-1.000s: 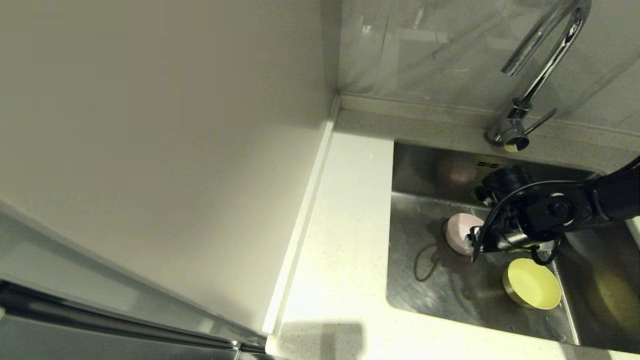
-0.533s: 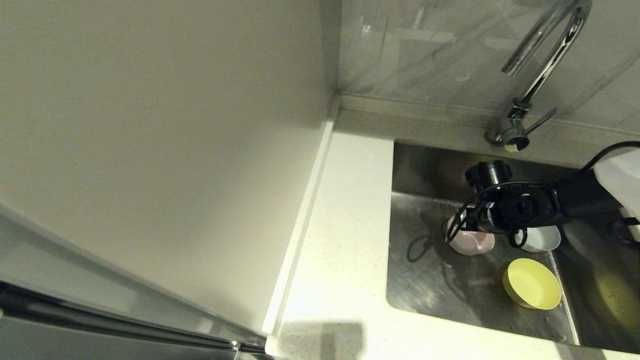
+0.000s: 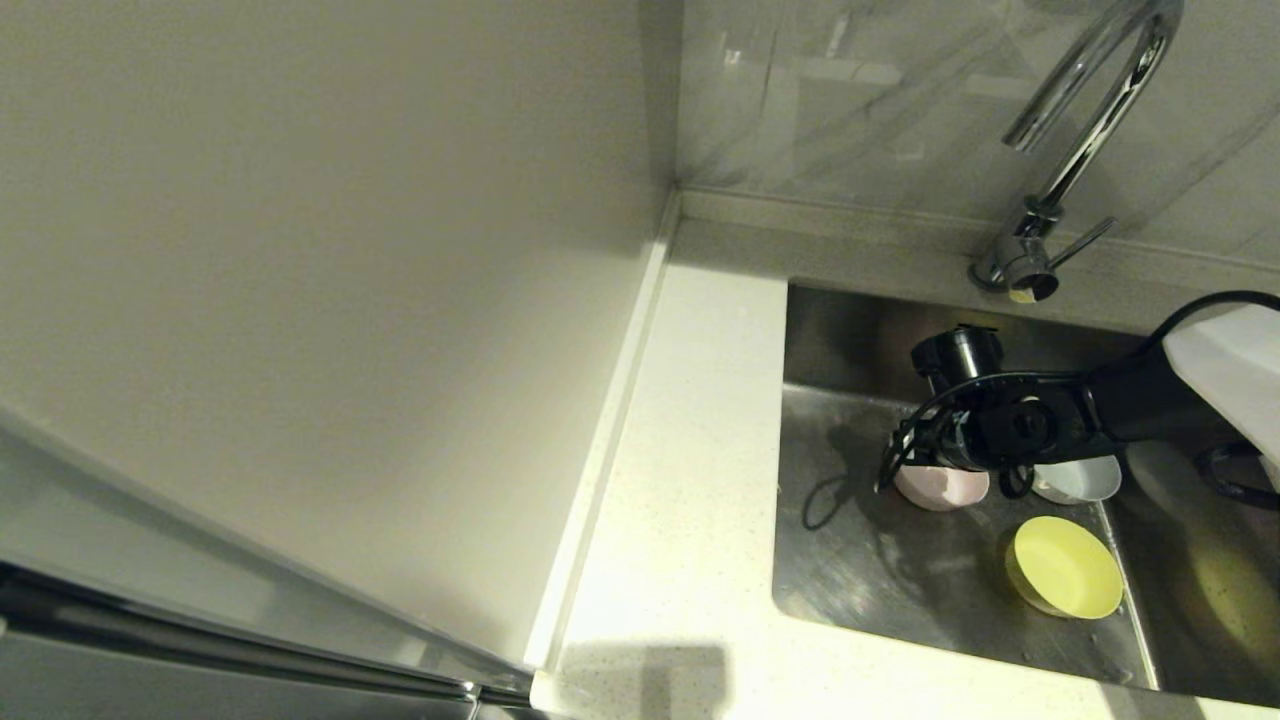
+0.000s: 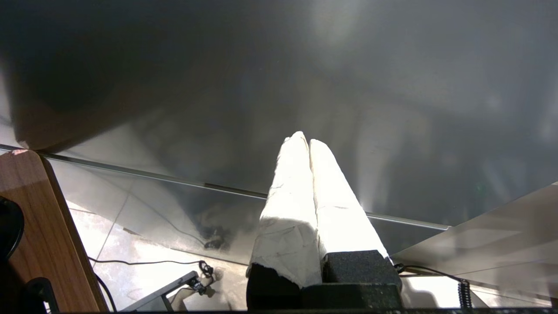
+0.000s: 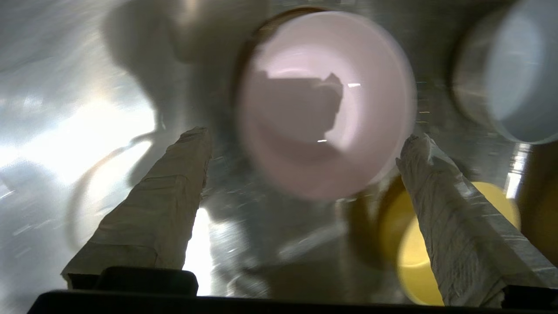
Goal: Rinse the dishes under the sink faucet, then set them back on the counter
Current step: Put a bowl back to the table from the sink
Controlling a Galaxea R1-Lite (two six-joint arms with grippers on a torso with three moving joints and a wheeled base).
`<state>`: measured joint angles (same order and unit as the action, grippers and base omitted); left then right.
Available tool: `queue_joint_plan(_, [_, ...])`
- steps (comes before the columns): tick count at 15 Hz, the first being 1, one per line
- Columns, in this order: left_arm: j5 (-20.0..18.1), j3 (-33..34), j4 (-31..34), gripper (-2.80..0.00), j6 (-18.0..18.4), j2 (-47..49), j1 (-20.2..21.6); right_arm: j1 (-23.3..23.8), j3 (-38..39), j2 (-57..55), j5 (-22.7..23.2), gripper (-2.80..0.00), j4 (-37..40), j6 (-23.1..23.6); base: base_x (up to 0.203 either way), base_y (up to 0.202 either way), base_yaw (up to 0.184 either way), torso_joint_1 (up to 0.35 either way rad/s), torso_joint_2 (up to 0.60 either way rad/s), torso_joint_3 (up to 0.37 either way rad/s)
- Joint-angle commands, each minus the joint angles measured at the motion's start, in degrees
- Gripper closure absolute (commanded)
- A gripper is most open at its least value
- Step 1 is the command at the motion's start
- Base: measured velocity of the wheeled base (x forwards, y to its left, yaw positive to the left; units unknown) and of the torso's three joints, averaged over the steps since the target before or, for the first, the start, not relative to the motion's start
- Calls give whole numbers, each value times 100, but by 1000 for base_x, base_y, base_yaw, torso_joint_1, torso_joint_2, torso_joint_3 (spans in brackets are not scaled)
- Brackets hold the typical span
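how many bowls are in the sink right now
3. The pink bowl sits mid-basin, partly hidden under the open right gripper; the white bowl is just right of it; the yellow-green bowl lies nearer the front edge.

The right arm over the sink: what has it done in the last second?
The right pincer slid left across the sink to hover open above the pink bowl, uncovering the grey bowl. Nothing was grasped. The yellow bowl and faucet stayed put.

There are three bowls: one pink bowl (image 3: 942,486), one yellow-green bowl (image 3: 1066,566), one white bowl (image 3: 1078,480). One faucet (image 3: 1072,150), one sink (image 3: 870,590).
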<state>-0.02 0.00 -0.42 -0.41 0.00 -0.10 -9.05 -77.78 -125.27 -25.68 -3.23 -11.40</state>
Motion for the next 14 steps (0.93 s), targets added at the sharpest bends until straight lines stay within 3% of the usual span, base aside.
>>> queue_joint_plan(1, [2,18,-2,0,-2,0,1,-326,15,99,197,-280,-3,-4,0,0,0,0,0,0])
queue_joint_plan(3, [2,18,-2,0,-2,0,1,-573,-16,133,429,-280,-2,230,0,0,0,0,0,0])
queue_joint_plan(7, [2,18,-2,0,-2,0,1,-748,-56,-89,426,-280,-11,361,0,0,0,0,0,0])
queue_joint_plan(14, [2,18,-2,0,-2,0,1,-611,-560,-463,30,-280,6,373,0,0,0,0,0,0])
